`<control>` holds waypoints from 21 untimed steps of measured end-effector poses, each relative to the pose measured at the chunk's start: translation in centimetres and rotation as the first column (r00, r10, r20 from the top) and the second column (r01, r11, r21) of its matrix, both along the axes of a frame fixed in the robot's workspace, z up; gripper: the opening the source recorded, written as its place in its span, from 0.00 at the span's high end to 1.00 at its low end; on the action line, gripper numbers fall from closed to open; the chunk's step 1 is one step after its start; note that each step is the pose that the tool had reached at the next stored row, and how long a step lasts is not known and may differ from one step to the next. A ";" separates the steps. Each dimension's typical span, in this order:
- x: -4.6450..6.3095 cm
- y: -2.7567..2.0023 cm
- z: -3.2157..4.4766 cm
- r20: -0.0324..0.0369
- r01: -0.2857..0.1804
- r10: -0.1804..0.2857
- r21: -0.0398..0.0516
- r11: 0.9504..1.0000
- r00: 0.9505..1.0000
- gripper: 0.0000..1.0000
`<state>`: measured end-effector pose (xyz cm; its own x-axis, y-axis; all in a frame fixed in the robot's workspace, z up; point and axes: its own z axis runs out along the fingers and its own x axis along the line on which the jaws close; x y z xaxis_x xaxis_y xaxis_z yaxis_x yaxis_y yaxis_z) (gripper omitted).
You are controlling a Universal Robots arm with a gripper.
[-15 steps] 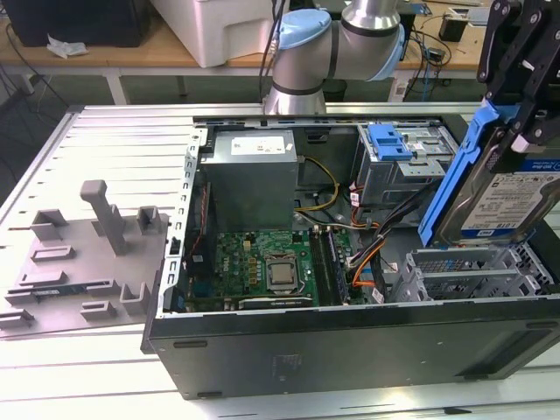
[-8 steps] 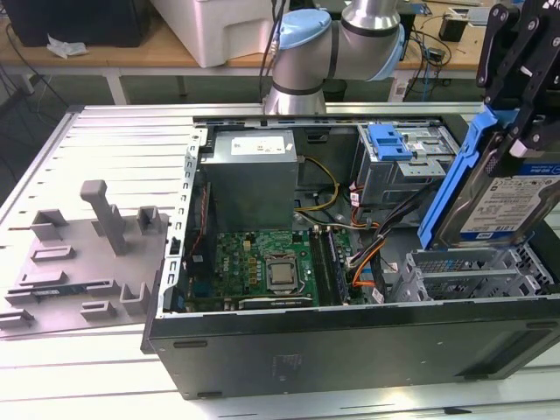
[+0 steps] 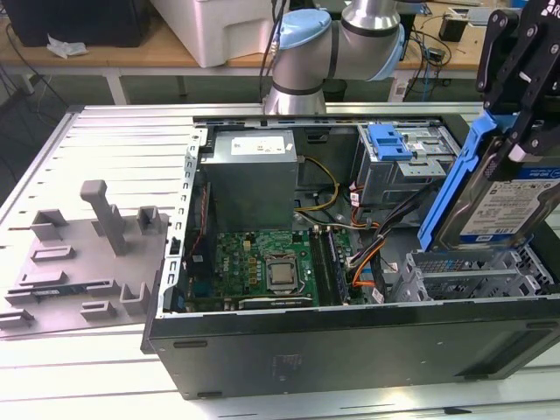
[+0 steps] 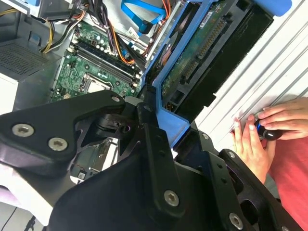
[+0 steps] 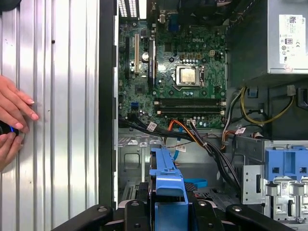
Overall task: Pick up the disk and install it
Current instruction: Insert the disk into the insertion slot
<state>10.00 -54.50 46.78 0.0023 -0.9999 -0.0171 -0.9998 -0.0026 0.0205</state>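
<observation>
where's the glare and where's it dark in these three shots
Exterior view: even light, the ribbed table pale, the near wall of the computer case dark, the label of the disk bright. First wrist view: the processor socket throws back a glint, the table washed nearly white. Second wrist view: the gripper, shut on the disk's blue frame, looks dark against the bright table.

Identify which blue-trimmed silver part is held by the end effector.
The disk, tilted over the case; the drive cage with the blue latch sits mounted inside.
</observation>
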 end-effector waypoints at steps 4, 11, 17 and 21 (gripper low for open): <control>0.0 0.00 -0.18 0.000 0.000 0.000 0.000 1.000 1.000 0.63; 0.0 0.00 -0.47 0.000 0.000 0.000 0.000 1.000 1.000 0.63; 0.0 0.00 -0.85 0.000 0.000 0.000 0.000 1.000 1.000 0.63; 0.0 0.00 -1.02 0.000 0.000 0.000 0.000 1.000 1.000 0.63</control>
<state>10.04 -54.50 45.76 0.0023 -0.9999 -0.0172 -0.9998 -0.0026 0.0205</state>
